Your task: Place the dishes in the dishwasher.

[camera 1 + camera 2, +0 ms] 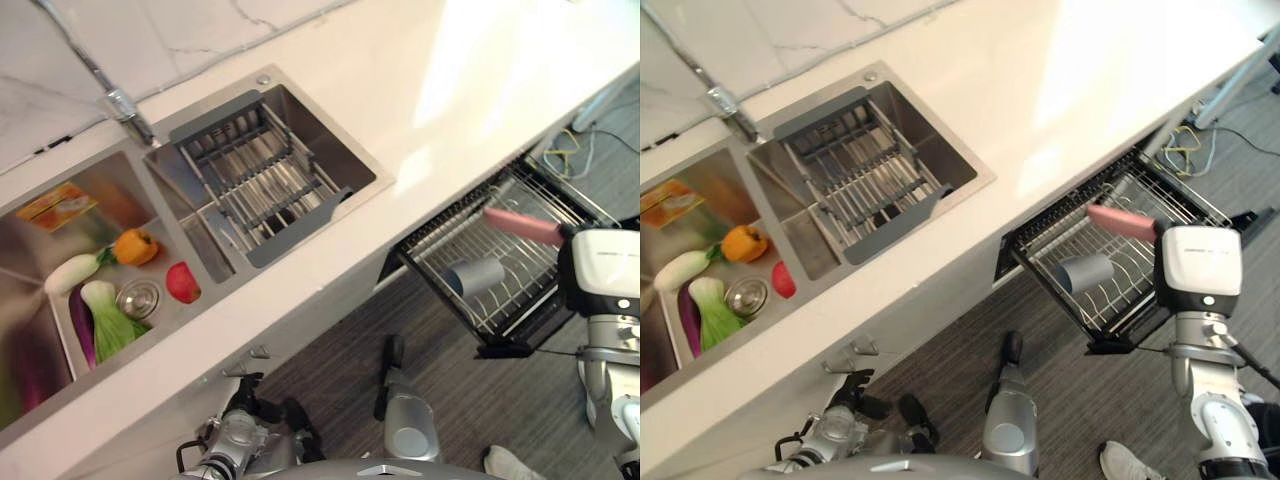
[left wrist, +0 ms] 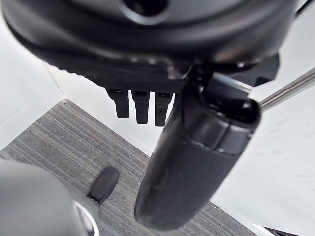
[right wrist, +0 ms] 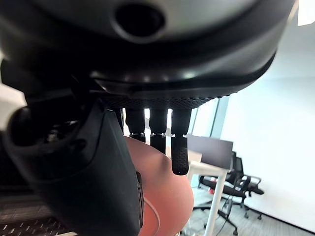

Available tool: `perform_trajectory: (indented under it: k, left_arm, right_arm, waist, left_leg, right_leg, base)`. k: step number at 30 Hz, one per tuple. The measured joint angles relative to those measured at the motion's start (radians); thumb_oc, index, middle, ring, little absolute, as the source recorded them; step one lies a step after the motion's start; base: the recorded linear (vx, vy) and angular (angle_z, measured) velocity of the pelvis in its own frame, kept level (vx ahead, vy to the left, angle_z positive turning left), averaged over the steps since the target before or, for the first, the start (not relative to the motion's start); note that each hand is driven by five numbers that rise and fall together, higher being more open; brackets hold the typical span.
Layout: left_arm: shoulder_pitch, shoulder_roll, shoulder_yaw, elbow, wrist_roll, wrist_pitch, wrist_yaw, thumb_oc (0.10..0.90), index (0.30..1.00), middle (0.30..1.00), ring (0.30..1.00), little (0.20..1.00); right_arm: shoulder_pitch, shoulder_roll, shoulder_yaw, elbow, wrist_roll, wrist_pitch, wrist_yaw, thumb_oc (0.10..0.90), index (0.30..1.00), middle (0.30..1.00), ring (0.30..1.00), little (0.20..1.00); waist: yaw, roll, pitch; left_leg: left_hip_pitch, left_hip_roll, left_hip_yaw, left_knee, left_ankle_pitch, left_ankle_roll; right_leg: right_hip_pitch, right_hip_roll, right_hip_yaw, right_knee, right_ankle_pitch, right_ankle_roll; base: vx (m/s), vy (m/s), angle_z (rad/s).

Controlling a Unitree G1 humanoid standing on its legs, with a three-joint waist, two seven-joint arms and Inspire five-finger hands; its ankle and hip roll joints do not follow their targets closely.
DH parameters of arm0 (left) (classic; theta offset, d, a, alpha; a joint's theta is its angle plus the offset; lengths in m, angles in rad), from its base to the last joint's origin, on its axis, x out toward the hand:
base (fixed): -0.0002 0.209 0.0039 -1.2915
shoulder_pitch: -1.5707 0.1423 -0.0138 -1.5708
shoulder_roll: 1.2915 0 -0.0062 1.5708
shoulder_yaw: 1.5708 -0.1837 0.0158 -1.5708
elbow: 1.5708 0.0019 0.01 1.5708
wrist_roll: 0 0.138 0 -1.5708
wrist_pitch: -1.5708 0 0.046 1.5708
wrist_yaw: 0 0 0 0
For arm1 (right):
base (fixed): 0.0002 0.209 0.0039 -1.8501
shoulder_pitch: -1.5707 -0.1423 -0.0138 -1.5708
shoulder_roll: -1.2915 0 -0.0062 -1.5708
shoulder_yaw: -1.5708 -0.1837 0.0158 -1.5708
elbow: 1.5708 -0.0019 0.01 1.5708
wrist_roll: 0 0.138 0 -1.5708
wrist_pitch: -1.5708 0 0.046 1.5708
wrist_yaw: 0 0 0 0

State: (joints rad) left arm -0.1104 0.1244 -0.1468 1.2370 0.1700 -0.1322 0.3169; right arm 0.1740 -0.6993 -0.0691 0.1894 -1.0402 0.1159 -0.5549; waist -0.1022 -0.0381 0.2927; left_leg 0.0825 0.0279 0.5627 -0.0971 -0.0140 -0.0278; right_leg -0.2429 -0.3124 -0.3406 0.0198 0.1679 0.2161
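Our right hand (image 3: 147,123) has its fingers (image 3: 180,147) and thumb curled round a flat pink plate (image 1: 523,226), which we hold edge-on over the pulled-out black wire dishwasher rack (image 1: 500,262). A grey cup (image 1: 475,276) lies on its side in that rack, just beside the plate. Our left hand (image 2: 147,73) hangs low by the white cabinet front (image 2: 29,83), fingers spread and holding nothing. In the steel sink (image 1: 262,96) sits a grey drying rack (image 1: 262,180); the neighbouring basin holds vegetables (image 1: 110,300).
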Motion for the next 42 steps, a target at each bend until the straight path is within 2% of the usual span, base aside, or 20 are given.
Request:
perform_trajectory:
  k: [1, 4, 5, 6, 10, 12, 15, 17, 19, 23, 24, 25, 27, 32, 34, 36, 39, 41, 42]
  left_arm:
    - [0.0, 0.0, 0.0, 0.0, 0.0, 0.0, 0.0, 0.8, 0.9, 0.9, 0.9, 0.9]
    - [0.001, 0.001, -0.03, -0.018, -0.002, 0.002, -0.014, 0.8, 0.9, 0.9, 0.9, 0.9]
    - [0.003, -0.001, -0.037, -0.018, -0.002, 0.0, -0.021, 0.8, 0.9, 0.9, 0.9, 0.9]
    - [0.003, -0.001, -0.033, -0.017, -0.002, 0.0, -0.021, 0.8, 0.9, 0.9, 0.9, 0.9]
    - [0.008, 0.022, -0.065, -0.016, -0.002, -0.003, -0.018, 0.8, 0.9, 0.9, 0.9, 0.9]
    - [0.009, 0.03, -0.064, -0.014, -0.002, -0.005, -0.018, 0.8, 0.9, 0.9, 0.9, 0.9]
    - [0.002, 0.034, -0.082, -0.016, -0.003, -0.008, -0.029, 0.8, 0.9, 0.9, 0.9, 0.9]
    - [0.001, 0.028, -0.077, -0.017, -0.003, -0.014, -0.031, 0.8, 0.9, 0.9, 0.9, 0.9]
    - [0.007, 0.028, -0.072, -0.015, -0.003, -0.011, -0.031, 0.8, 0.9, 0.9, 0.9, 0.9]
    - [0.014, 0.03, -0.071, -0.015, -0.002, -0.009, -0.032, 0.8, 0.9, 0.9, 0.9, 0.9]
    - [0.02, 0.026, -0.062, -0.016, -0.002, -0.007, -0.035, 0.8, 0.9, 0.9, 0.9, 0.9]
    - [0.026, 0.029, -0.061, -0.017, -0.002, -0.01, -0.034, 0.8, 0.9, 0.9, 0.9, 0.9]
    - [0.024, 0.036, -0.058, -0.014, 0.0, -0.004, -0.04, 0.8, 0.9, 0.9, 0.9, 0.9]
    - [0.026, 0.046, -0.026, -0.014, 0.001, 0.003, -0.04, 0.8, 0.9, 0.9, 0.9, 0.9]
    - [0.026, 0.052, -0.023, -0.013, 0.001, 0.004, -0.041, 0.8, 0.9, 0.9, 0.9, 0.9]
    - [0.025, 0.061, -0.022, 0.005, 0.001, 0.013, -0.043, 0.8, 0.9, 0.9, 0.9, 0.9]
    - [0.027, 0.063, -0.02, 0.014, 0.003, 0.025, -0.043, 0.8, 0.9, 0.9, 0.9, 0.9]
    - [0.027, 0.063, -0.024, 0.017, 0.002, 0.031, -0.043, 0.8, 0.9, 0.9, 0.9, 0.9]
    - [0.028, 0.063, -0.025, 0.024, 0.02, 0.034, -0.042, 0.8, 0.9, 0.9, 0.9, 0.9]
  right_arm:
    - [0.0, 0.0, 0.0, 0.0, 0.0, 0.0, 0.0, 0.4, 0.3, 0.3, 0.3, 0.3]
    - [-0.153, -0.004, 0.152, 0.385, 0.033, 0.013, 0.001, 0.4, 0.3, 0.3, 0.3, 0.3]
    - [-0.186, -0.007, 0.161, 0.442, 0.062, 0.033, 0.012, 0.4, 0.3, 0.3, 0.3, 0.3]
    - [-0.213, -0.009, 0.173, 0.483, 0.071, 0.037, 0.014, 0.4, 0.3, 0.3, 0.3, 0.3]
    - [-0.306, -0.049, 0.265, 0.568, 0.082, 0.052, 0.027, 0.4, 0.3, 0.3, 0.3, 0.3]
    - [-0.312, -0.049, 0.258, 0.541, 0.082, 0.057, 0.029, 0.8, 0.9, 0.9, 0.9, 0.9]
    - [-0.346, -0.064, 0.286, 0.544, 0.083, 0.059, 0.036, 0.8, 0.9, 0.9, 0.9, 0.9]
    - [-0.356, -0.078, 0.281, 0.509, 0.097, 0.054, 0.054, 0.8, 0.9, 0.9, 0.9, 0.9]
    - [-0.353, -0.081, 0.27, 0.473, 0.103, 0.052, 0.056, 0.8, 0.9, 0.9, 0.9, 0.9]
    - [-0.338, -0.082, 0.228, 0.441, 0.123, 0.043, 0.064, 0.8, 0.9, 0.9, 0.9, 0.9]
    - [-0.232, -0.076, 0.1, 0.298, 0.168, 0.028, 0.069, 0.8, 0.9, 0.9, 0.9, 0.9]
    - [-0.187, -0.076, 0.038, 0.23, 0.184, 0.028, 0.051, 0.8, 0.9, 0.9, 0.9, 0.9]
    - [-0.156, -0.077, -0.034, 0.202, 0.216, 0.027, 0.04, 0.8, 0.9, 0.9, 0.9, 0.9]
    - [-0.056, -0.07, -0.181, 0.196, 0.297, 0.045, -0.003, 0.8, 0.9, 0.9, 0.9, 0.9]
    - [-0.045, 0.012, -0.274, 0.187, 0.365, 0.045, -0.052, 0.8, 0.9, 0.9, 0.9, 0.9]
    - [-0.029, 0.09, -0.319, 0.177, 0.439, 0.073, -0.113, 0.8, 0.9, 0.9, 0.9, 0.9]
    - [-0.001, 0.182, -0.383, 0.174, 0.488, 0.079, -0.176, 0.8, 0.9, 0.9, 0.9, 0.9]
    - [0.009, 0.203, -0.384, 0.18, 0.534, 0.102, -0.197, 0.8, 0.9, 0.9, 0.9, 0.9]
    - [0.016, 0.226, -0.385, 0.27, 0.596, 0.106, -0.241, 0.8, 0.9, 0.9, 0.9, 0.9]
  waist:
    - [0.0, 0.0, 0.0]
    - [0.041, 0.019, -0.018]
    - [0.041, 0.029, -0.022]
    - [0.046, 0.032, -0.022]
    - [0.045, 0.052, -0.024]
    - [0.051, 0.057, -0.023]
    - [0.062, 0.07, -0.011]
    - [0.069, 0.096, 0.005]
    - [0.07, 0.11, 0.011]
    - [0.07, 0.11, 0.02]
    - [0.07, 0.115, 0.019]
    - [0.063, 0.111, 0.02]
    - [0.043, 0.096, 0.025]
    - [0.01, 0.056, 0.019]
    - [0.001, 0.041, 0.012]
    - [-0.018, 0.019, -0.001]
    - [-0.019, 0.011, -0.015]
    - [-0.024, 0.008, -0.023]
    - [-0.023, 0.009, -0.032]
  left_leg:
    - [0.0, 0.0, 0.0, 0.0, 0.0, 0.0]
    - [-0.015, 0.009, -0.022, 0.0, 0.002, -0.004]
    - [-0.019, 0.005, -0.02, 0.009, 0.041, -0.011]
    - [-0.017, 0.0, -0.021, 0.008, 0.057, -0.009]
    - [-0.014, -0.018, -0.023, 0.01, 0.055, -0.004]
    - [-0.013, -0.024, -0.026, 0.01, 0.055, -0.003]
    - [-0.016, -0.029, -0.036, 0.011, 0.054, 0.0]
    - [-0.014, -0.032, -0.051, 0.009, 0.053, 0.001]
    - [-0.012, -0.033, -0.054, 0.008, 0.052, 0.002]
    - [-0.012, -0.035, -0.057, 0.008, 0.049, 0.003]
    - [-0.01, -0.039, -0.064, 0.007, 0.049, 0.004]
    - [-0.007, -0.041, -0.063, 0.007, 0.046, 0.006]
    - [0.003, -0.045, -0.057, 0.007, 0.041, 0.006]
    - [0.007, -0.056, -0.042, 0.007, 0.037, 0.01]
    - [0.008, -0.057, -0.032, 0.007, 0.036, 0.01]
    - [0.008, -0.057, -0.023, 0.007, 0.036, 0.01]
    - [0.01, -0.058, -0.018, 0.007, 0.036, 0.01]
    - [0.01, -0.06, -0.01, 0.007, 0.034, 0.012]
    - [0.012, -0.065, -0.003, 0.007, 0.033, 0.014]
  right_leg:
    - [0.0, 0.0, 0.0, 0.0, 0.0, 0.0]
    - [0.003, 0.001, -0.028, -0.004, 0.004, -0.005]
    - [0.001, -0.005, -0.032, -0.001, 0.033, -0.044]
    - [0.002, -0.01, -0.03, -0.001, 0.046, -0.064]
    - [0.013, -0.026, -0.033, -0.013, 0.062, -0.066]
    - [0.016, -0.033, -0.033, -0.018, 0.073, -0.071]
    - [0.023, -0.037, -0.038, -0.037, 0.079, -0.063]
    - [0.04, -0.039, -0.051, -0.049, 0.086, -0.062]
    - [0.045, -0.04, -0.056, -0.051, 0.086, -0.061]
    - [0.048, -0.042, -0.058, -0.053, 0.088, -0.059]
    - [0.052, -0.043, -0.064, -0.05, 0.088, -0.058]
    - [0.053, -0.046, -0.061, -0.047, 0.088, -0.058]
    - [0.052, -0.048, -0.053, -0.04, 0.088, -0.057]
    - [0.042, -0.055, -0.035, -0.037, 0.09, -0.054]
    - [0.035, -0.052, -0.023, -0.036, 0.09, -0.055]
    - [0.028, -0.05, -0.012, -0.037, 0.09, -0.055]
    - [0.027, -0.05, -0.008, -0.037, 0.089, -0.056]
    - [0.02, -0.054, -0.003, -0.037, 0.089, -0.056]
    - [0.017, -0.061, -0.001, -0.036, 0.089, -0.055]
  base:
    - [0.02, -0.045, 0.32]
    - [-0.06, -0.052, 0.14]
    - [0.01, -0.02, 0.21]
    - [-0.01, -0.009, 0.09]
    - [-0.01, -0.002, 0.03]
    - [-0.03, -0.005, 0.07]
    - [-0.02, -0.009, 0.04]
    - [-0.01, -0.011, 0.14]
    - [-0.01, -0.008, 0.11]
    - [0.0, -0.004, 0.03]
    - [0.0, -0.01, 0.05]
    - [0.0, 0.0, 0.0]
    - [-0.01, -0.009, -0.09]
    - [-0.01, 0.001, -0.1]
    - [-0.01, 0.003, -0.17]
    - [-0.01, 0.012, -0.14]
    - [-0.01, 0.015, -0.07]
    - [-0.01, 0.015, -0.11]
    - [0.0, 0.0, -0.07]
